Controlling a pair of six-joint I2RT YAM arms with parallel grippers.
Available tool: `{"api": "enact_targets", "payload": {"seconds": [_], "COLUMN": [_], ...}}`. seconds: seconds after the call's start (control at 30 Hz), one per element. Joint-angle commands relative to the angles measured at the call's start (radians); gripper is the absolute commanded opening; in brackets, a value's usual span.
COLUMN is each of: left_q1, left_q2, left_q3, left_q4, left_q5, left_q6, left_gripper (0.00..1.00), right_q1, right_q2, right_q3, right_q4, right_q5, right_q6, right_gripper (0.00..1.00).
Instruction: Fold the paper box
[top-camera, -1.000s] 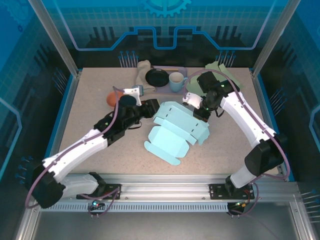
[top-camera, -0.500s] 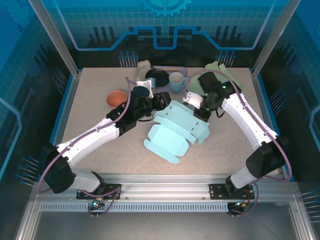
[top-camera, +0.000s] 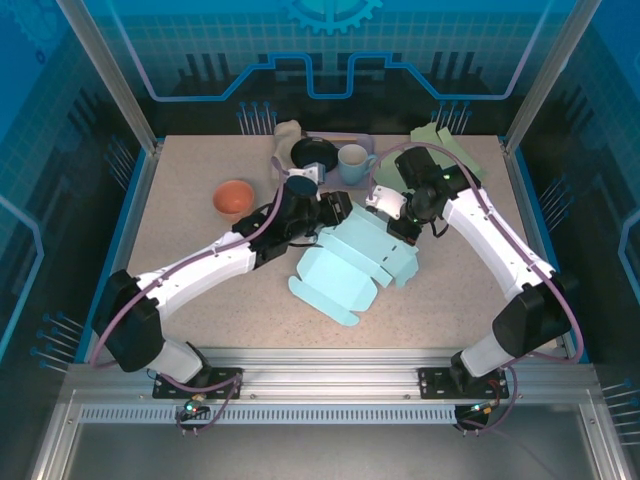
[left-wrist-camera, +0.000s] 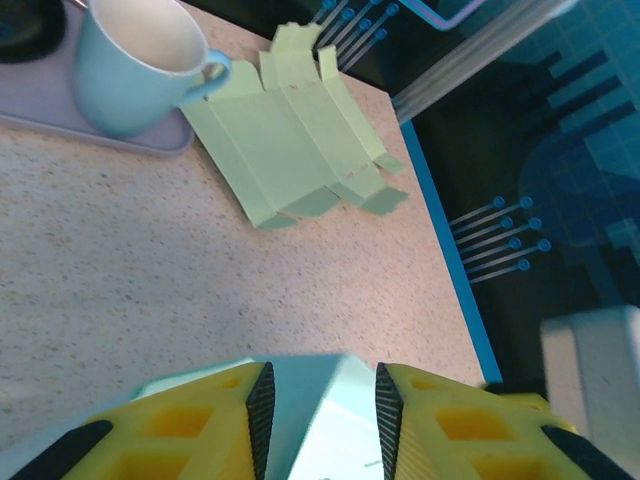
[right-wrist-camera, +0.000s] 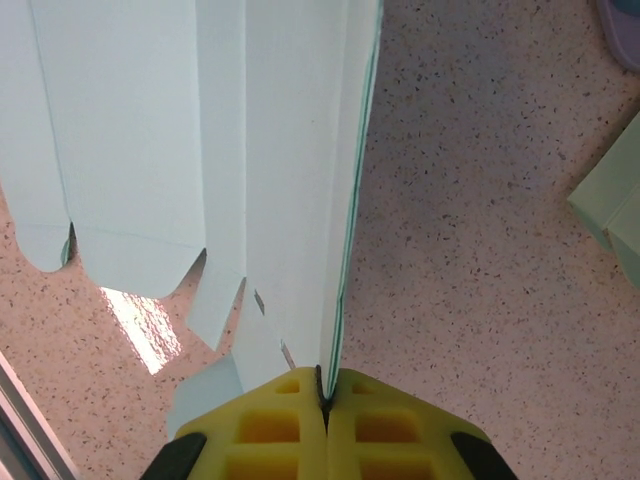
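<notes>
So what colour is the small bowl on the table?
The bowl is orange, seen best in the top external view.

I'm watching two arms wearing white shells over black joints: the left arm (top-camera: 200, 272) and the right arm (top-camera: 490, 235). Purple cables (top-camera: 578, 320) are looping along both. Their fingers (left-wrist-camera: 190, 430) are showing yellow, cell-moulded bodies with black pads.

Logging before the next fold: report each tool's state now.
Left tool: partly open, near the paper box edge.
Right tool: closed on the paper box.
</notes>
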Motion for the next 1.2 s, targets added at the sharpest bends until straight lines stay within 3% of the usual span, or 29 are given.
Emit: {"api": "enact_targets", "payload": {"seconds": [0.0, 0.37, 0.53, 0.67, 0.9, 1.07, 1.17], "left_q1": [-0.019, -0.021, -0.008, 0.022, 0.058, 0.074, 0.1], "left_q2": [0.023, 0.028, -0.05, -0.109, -0.143, -0.089, -0.051], "left_q3": [0.032, 0.004, -0.033, -0.152, -0.423, -0.448, -0.449], "left_q4": [0.024, 0.051, -0.039, -0.025, 0.282, 0.325, 0.33], "left_q5": [0.043, 0.043, -0.001, 0.012, 0.154, 0.093, 0.063], "left_q6": [-0.036, -0.054, 0.053, 0.161, 0.314, 0.379, 0.38], "left_gripper": [0.35, 0.33, 0.35, 0.4, 0.51, 0.58, 0.7], "right_q1": [0.011, -0.013, -0.012, -0.008, -0.006, -0.014, -0.016], "right_q2": [-0.04, -0.078, -0.071, -0.057, 0.015, 0.066, 0.083], "right_q3": [-0.017, -0.083, -0.103, -0.098, -0.084, -0.068, -0.064], "right_q4": [0.05, 0.136, 0.156, 0.139, 0.113, 0.108, 0.105], "right_q5": [-0.034, -0.121, -0.084, -0.091, -0.058, -0.069, -0.079], "right_q6": [-0.024, -0.089, -0.094, -0.094, -0.097, -0.1, -0.103], "right_gripper": [0.0, 0.0, 0.0, 0.0, 0.0, 0.0, 0.0]}}
